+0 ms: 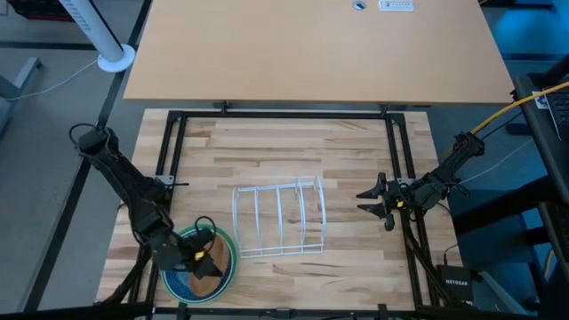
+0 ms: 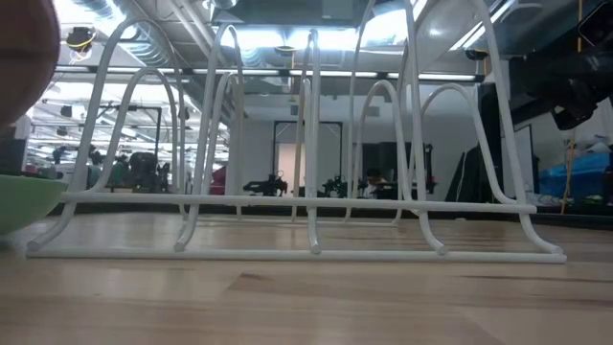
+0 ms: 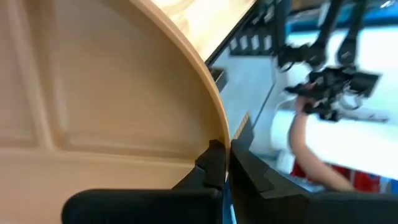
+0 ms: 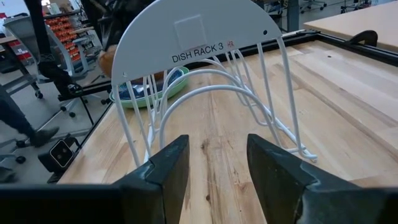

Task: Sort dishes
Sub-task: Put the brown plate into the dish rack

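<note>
My left gripper (image 1: 203,256) is at the table's near left corner, shut on the tan-brown divided plate (image 3: 93,93). That plate stands steeply tilted over the stack below it. In the stack, the green plate (image 1: 228,246) holds the dark blue plate (image 1: 182,280). No white plate shows. The stack also appears in the low view as the green plate (image 2: 19,201) and, in the right wrist view, as the green plate (image 4: 180,78) behind the rack. My right gripper (image 1: 364,201) waits open, right of the white wire rack (image 1: 280,218), touching nothing. My left gripper pinches the tan-brown plate's rim (image 3: 214,134) between its two fingers, one on each face. The plate is tipped up on edge above the green and blue plates. Whether its lower edge rests on the stack I cannot tell.
The rack (image 4: 205,93) stands mid-table, its slots bare, with a "DISH RACK 3" sign facing my right gripper (image 4: 217,155). Black frame rails (image 1: 173,142) border the table. Bare wood lies on the rack's far side. A person's arm (image 3: 311,143) shows beyond the table.
</note>
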Controlling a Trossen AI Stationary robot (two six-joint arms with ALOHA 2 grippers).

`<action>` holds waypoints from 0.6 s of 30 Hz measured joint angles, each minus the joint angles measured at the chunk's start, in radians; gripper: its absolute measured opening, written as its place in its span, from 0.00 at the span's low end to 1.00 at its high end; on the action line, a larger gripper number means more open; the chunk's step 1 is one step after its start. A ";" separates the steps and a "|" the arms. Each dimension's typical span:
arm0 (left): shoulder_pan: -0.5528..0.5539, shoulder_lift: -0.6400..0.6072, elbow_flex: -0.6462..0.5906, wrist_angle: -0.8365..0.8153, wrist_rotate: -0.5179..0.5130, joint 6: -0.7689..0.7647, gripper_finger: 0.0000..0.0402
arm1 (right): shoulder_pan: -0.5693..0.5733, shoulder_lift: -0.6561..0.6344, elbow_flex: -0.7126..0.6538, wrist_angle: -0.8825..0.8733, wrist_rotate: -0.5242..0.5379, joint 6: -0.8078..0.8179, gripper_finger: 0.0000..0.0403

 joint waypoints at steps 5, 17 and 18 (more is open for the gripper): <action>-0.036 -0.043 0.000 0.021 -0.120 0.054 0.00 | 0.000 0.000 0.000 0.000 0.000 0.000 0.41; -0.057 -0.197 0.000 0.021 -0.310 0.241 0.00 | 0.000 0.000 0.000 0.000 0.000 0.000 0.41; -0.057 -0.214 0.000 0.022 -0.325 0.262 0.00 | 0.000 0.000 0.000 0.000 0.000 0.000 0.41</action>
